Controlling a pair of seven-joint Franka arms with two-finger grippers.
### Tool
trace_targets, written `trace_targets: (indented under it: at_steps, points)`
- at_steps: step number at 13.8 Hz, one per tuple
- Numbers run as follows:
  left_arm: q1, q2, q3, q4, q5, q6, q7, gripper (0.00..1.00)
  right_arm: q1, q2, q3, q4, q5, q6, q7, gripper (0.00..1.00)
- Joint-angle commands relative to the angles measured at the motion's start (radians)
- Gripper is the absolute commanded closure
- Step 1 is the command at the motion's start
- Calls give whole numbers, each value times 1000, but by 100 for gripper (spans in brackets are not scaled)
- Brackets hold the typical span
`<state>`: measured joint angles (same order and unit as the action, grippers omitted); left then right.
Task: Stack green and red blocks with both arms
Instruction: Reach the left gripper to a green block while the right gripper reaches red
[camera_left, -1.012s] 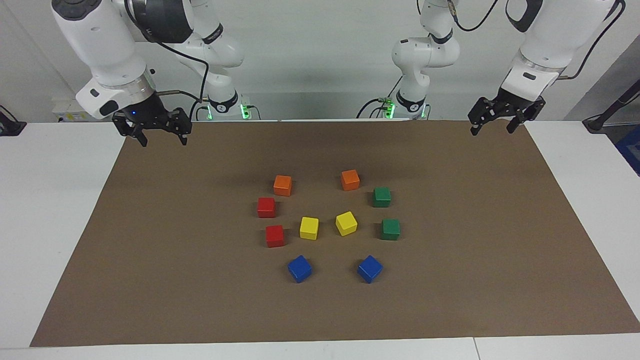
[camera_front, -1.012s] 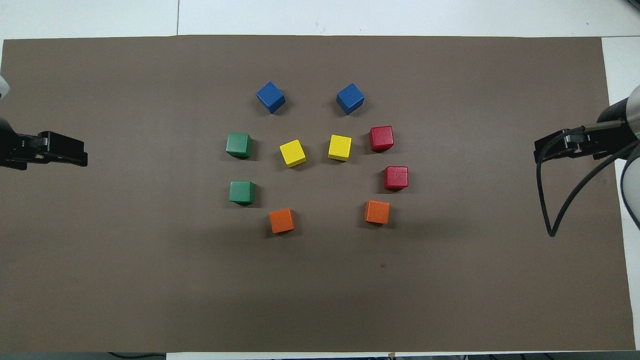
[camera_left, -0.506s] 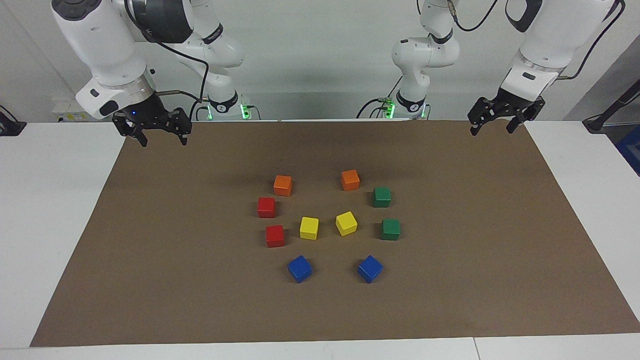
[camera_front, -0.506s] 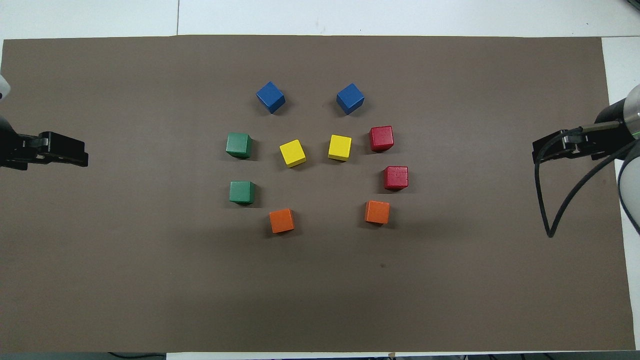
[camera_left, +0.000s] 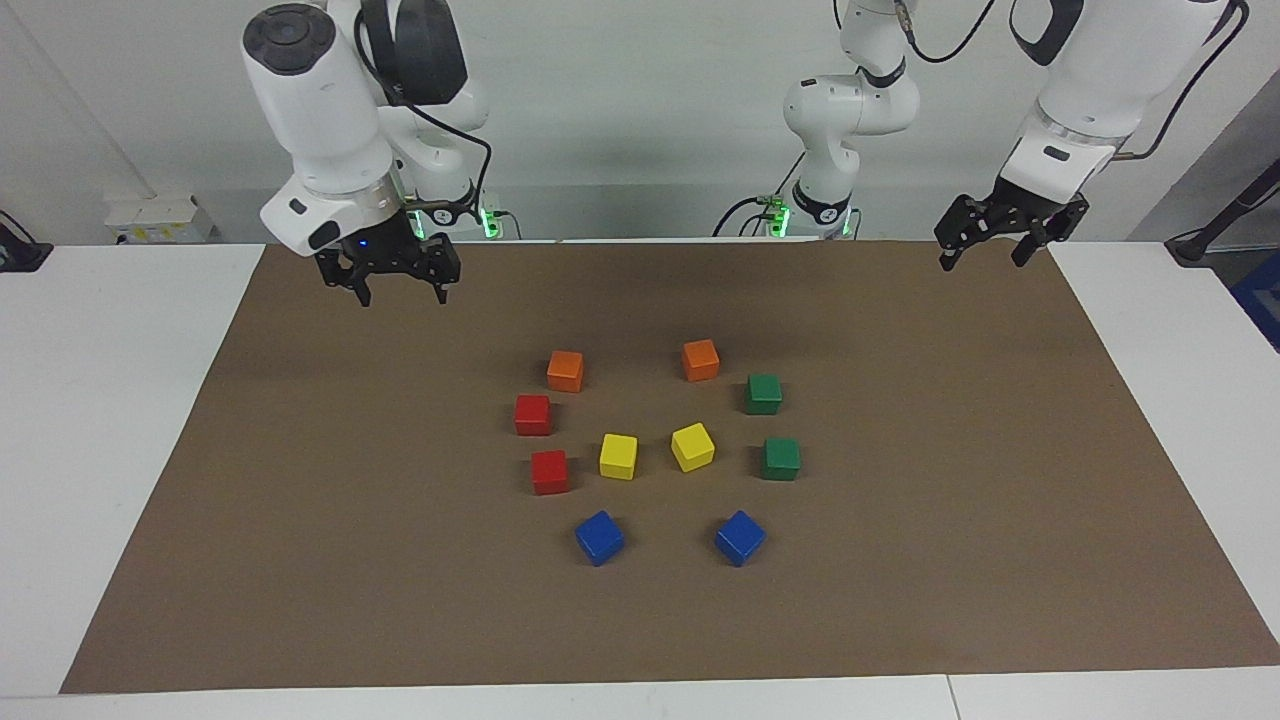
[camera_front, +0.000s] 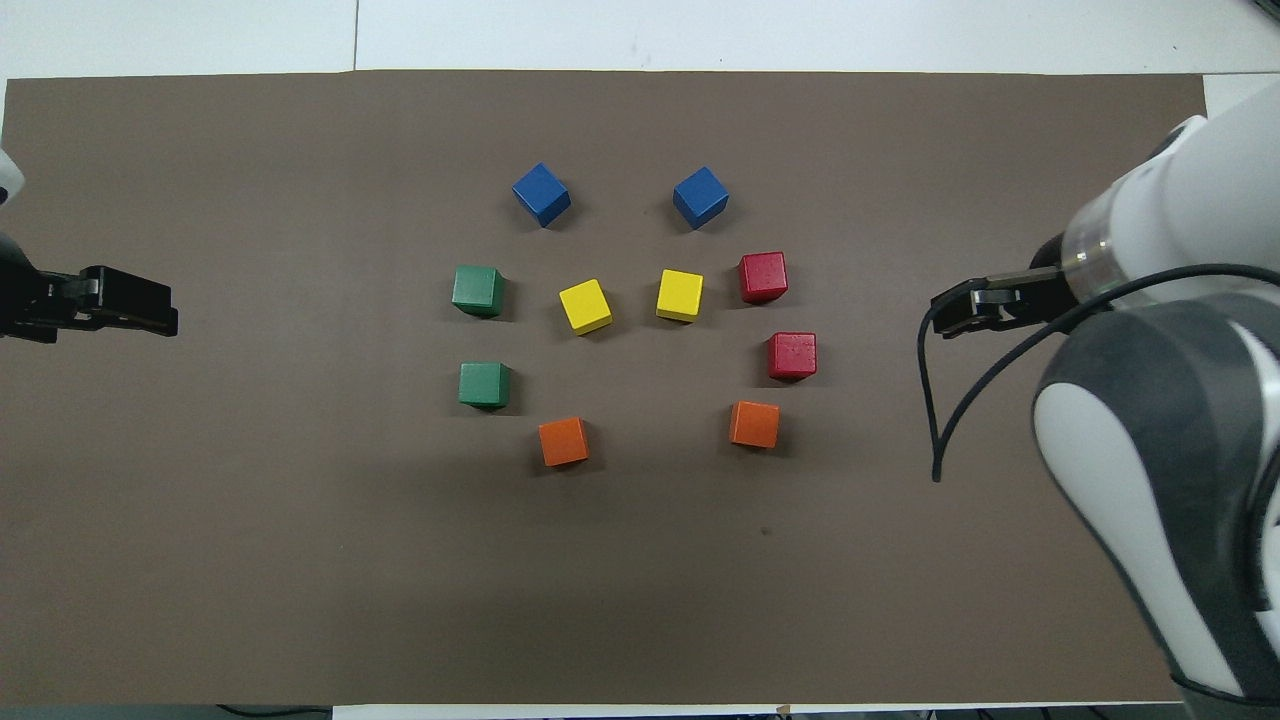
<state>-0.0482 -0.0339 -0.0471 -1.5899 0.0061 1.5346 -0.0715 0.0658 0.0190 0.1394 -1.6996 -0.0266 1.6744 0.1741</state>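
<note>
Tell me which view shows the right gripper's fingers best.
The facing view: the right gripper hangs above the brown mat, both fingers visible and spread apart, pointing down. The overhead view shows only a dark edge of it beside the arm's white wrist, so the fingers cannot be told apart.

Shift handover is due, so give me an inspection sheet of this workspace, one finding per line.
Surface: brown mat on a white table.
Job's things: two green blocks toward the left arm's end, two red blocks toward the right arm's end; all single, none stacked.
Clutter: orange cubes, yellow cubes, blue cubes, two each.
Grippers: right gripper open, empty, over the mat; left gripper open, empty, waiting over the mat's left end.
Cables: black cable looping from the right arm.
Surroundings: white wall.
</note>
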Motion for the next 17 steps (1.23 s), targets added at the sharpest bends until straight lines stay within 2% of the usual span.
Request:
trace_targets:
  at_steps: [1, 5, 7, 10, 13, 17]
  points:
    - [-10, -41, 7, -48, -12, 9, -7, 0, 38, -19, 0, -112, 14, 117, 60, 0]
    - [-54, -47, 4, -70, -27, 44, -2, 0, 84, 25, 0, -202, 14, 264, 131, 0]
    - [-74, -86, 4, -155, -60, 108, -5, 0, 100, 30, 0, -268, 14, 359, 145, 0]
    - [-154, -142, 4, -313, -60, 260, -33, 0, 114, 64, 0, -301, 14, 422, 148, 0]
    - [-208, -135, 4, -410, -60, 358, -34, 0, 132, 105, 0, -304, 14, 476, 192, 0]
    - [-246, -61, 4, -420, -66, 389, -37, 0, 150, 151, 0, -304, 14, 534, 229, 0]
